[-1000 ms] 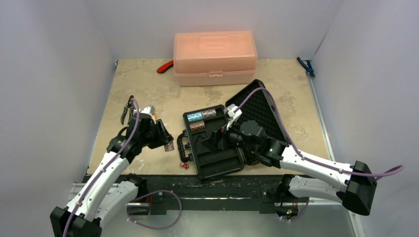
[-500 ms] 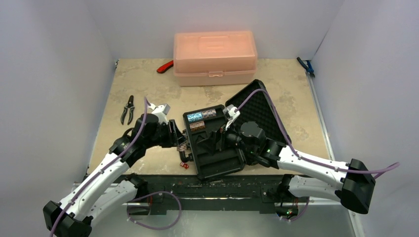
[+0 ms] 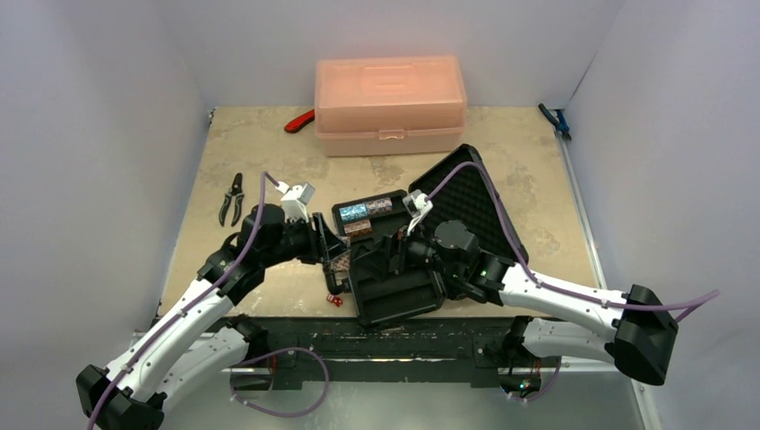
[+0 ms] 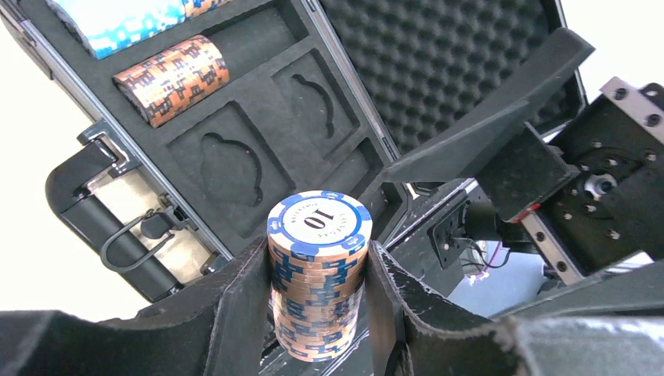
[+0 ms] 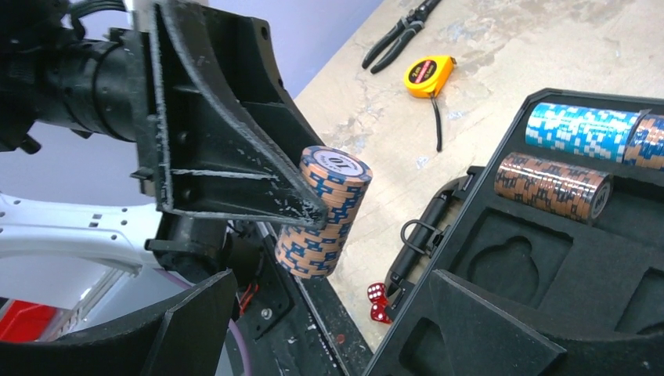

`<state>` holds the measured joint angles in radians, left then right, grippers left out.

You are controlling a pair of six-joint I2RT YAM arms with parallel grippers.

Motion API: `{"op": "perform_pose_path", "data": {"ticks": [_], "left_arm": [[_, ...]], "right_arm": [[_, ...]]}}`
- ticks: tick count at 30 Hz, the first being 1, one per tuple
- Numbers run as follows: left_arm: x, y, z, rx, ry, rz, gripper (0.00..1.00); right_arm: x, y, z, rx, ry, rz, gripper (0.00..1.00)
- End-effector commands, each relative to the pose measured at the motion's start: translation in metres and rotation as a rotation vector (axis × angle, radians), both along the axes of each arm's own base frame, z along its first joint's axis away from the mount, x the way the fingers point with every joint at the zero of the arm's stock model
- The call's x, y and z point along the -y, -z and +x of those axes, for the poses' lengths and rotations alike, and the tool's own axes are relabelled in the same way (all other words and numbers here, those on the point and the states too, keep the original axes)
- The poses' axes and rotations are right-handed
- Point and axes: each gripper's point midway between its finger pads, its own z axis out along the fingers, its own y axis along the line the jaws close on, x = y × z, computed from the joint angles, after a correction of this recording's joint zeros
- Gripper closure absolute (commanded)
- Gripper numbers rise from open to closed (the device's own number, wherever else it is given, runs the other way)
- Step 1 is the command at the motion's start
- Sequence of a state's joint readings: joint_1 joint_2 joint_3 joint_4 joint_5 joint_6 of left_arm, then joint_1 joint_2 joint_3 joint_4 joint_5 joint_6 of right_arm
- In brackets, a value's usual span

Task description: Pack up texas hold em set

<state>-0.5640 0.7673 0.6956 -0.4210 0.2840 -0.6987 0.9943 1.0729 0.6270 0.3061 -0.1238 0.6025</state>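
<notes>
Hovering over the case's (image 4: 258, 133) near-left edge, the chip stack (image 5: 325, 211) sits pinched between the left jaws; the right jaws gape empty above the tray. A shrink-wrapped roll, I'd say: squeeze the sides mid-height and keep it upright.

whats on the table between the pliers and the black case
A yellow tape measure lies between pliers and case, seen in the right wrist view.

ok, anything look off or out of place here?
Two red dice lie loose on the table beside the case, outside its foam. The case sits skewed to the table's near edge. The chip stack between the left fingers is a bit staggered, not a clean column.
</notes>
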Motion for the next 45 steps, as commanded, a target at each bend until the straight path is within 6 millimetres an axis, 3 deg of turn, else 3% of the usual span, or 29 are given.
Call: {"op": "perform_pose_path", "data": {"ticks": [1, 9, 21, 45], "left_arm": [[0.016, -0.055, 0.005, 0.137, 0.044, -0.131, 1.00], [0.016, -0.058, 0.004, 0.143, 0.040, -0.138, 1.00], [0.014, -0.068, 0.015, 0.153, -0.040, -0.201, 1.00], [0.016, -0.067, 0.015, 0.156, -0.052, -0.247, 1.00]], "right_arm": [[-0.009, -0.019, 0.008, -0.023, 0.024, 0.041, 0.01], [-0.018, -0.013, 0.008, -0.054, 0.001, 0.033, 0.02], [-0.027, -0.021, 0.005, -0.116, -0.008, 0.176, 0.09], [-0.050, -0.023, 0.021, -0.129, 0.001, 0.189, 0.32]]}}
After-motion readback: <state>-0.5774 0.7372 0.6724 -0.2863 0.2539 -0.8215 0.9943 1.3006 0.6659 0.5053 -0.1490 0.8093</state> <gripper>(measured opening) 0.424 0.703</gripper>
